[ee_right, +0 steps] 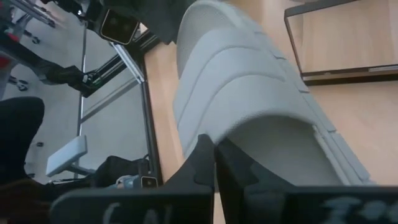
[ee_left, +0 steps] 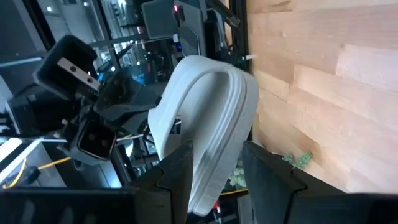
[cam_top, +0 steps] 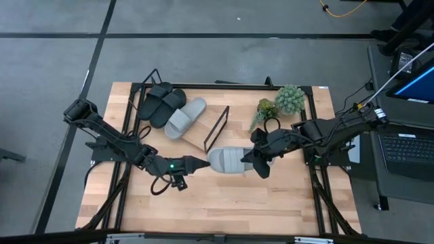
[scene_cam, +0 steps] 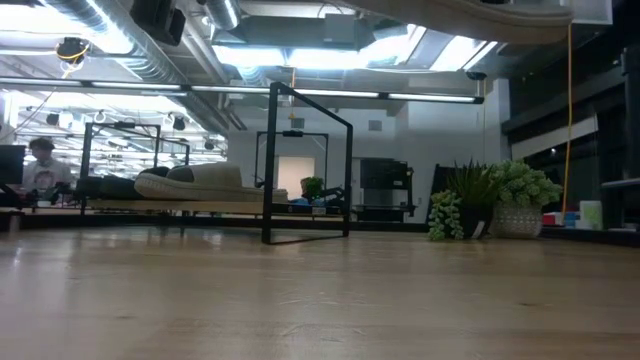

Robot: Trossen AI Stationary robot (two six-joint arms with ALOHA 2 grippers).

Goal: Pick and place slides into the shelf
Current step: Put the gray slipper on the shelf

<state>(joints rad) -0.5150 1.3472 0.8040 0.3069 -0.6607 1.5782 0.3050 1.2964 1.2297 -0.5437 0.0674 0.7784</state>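
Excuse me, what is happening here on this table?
Both arms are handling one light grey slide in the middle of the table. The left gripper is part open at one end and the right gripper, shut, is at the other. Two black slides and another grey slide already lie on the shelf.

left end effector [cam_top: 203,163] spread, right end effector [cam_top: 248,160] pinched.
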